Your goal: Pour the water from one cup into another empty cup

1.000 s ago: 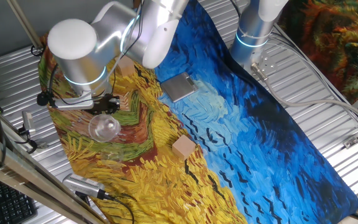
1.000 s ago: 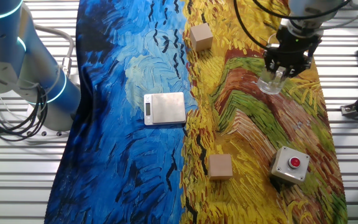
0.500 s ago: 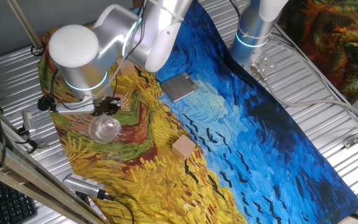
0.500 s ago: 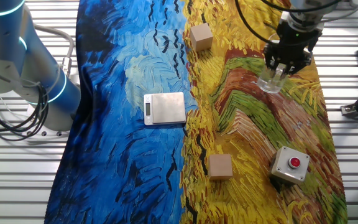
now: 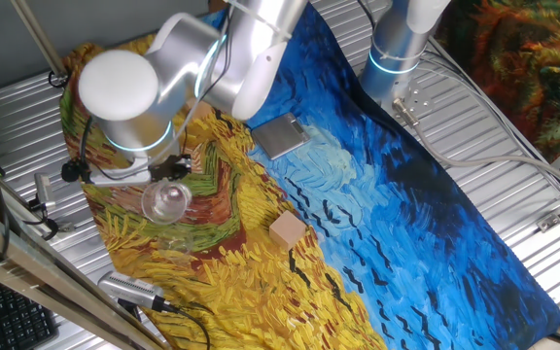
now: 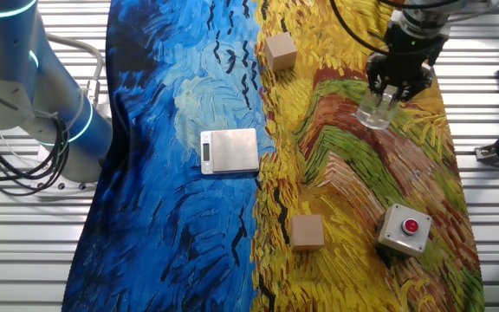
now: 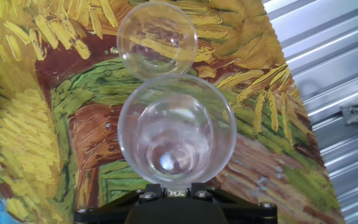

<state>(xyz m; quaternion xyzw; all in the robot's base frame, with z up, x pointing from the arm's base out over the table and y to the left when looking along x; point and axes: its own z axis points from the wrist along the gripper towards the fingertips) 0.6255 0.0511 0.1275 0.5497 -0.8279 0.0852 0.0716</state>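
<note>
Hand view: my gripper holds a clear cup at frame centre, fingers clamped at its rim. A second clear cup sits just above it, upper centre, on the painted cloth. Rims look close; contact unclear.

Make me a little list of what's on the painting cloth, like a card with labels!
held cup: clear cup, gripper shut on it
other cup: second clear cup, on the cloth just beyond the held one
scale: small silver scale near the cloth's middle
blocks: one wooden block, another wooden block
button: red button box
cloth: painted cloth, blue and yellow
</note>
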